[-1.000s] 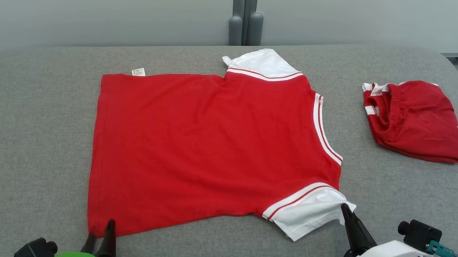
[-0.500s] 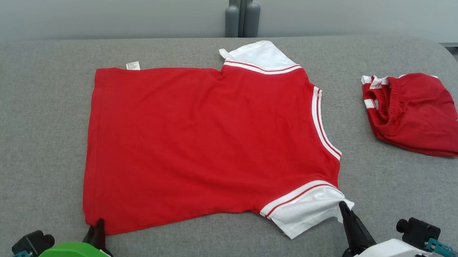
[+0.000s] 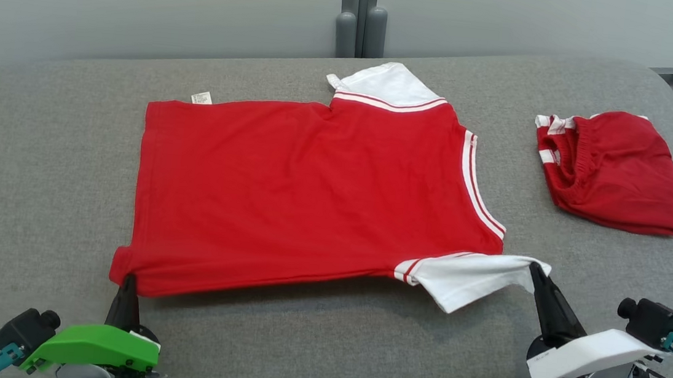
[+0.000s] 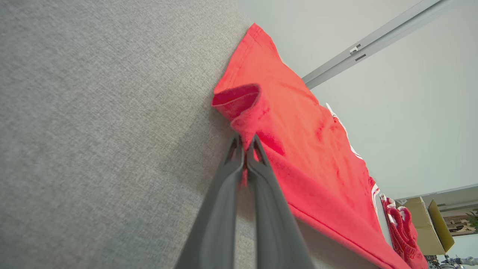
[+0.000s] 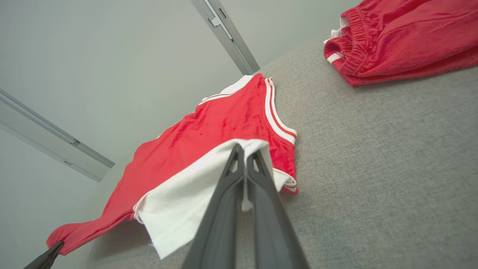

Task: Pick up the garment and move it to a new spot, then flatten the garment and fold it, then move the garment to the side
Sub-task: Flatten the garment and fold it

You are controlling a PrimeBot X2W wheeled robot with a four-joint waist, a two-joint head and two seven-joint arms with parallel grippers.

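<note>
The garment (image 3: pixel 299 191) is a red T-shirt with white sleeves and striped trim, lying spread on the grey cushion. Its near edge hangs lifted off the surface between both grippers. My left gripper (image 3: pixel 129 280) is shut on the near left hem corner; in the left wrist view the dark fingers (image 4: pixel 244 149) pinch the red cloth (image 4: pixel 298 138), which curls over beside them. My right gripper (image 3: pixel 533 271) is shut on the edge of the near white sleeve (image 3: pixel 470 276); the right wrist view shows that gripper (image 5: pixel 244 151) clamping the white sleeve (image 5: pixel 194 186).
A second red garment (image 3: pixel 613 169) with an elastic waistband lies bunched at the far right of the cushion (image 3: pixel 34 184), also seen as red shorts (image 5: pixel 399 37) in the right wrist view. A grey wall with a vertical post (image 3: pixel 363 12) stands behind. Floor shows at the far right edge.
My left gripper has gone from open to shut on the hem corner. Both grippers have risen, lifting the shirt's near edge and the white sleeve off the cushion.
</note>
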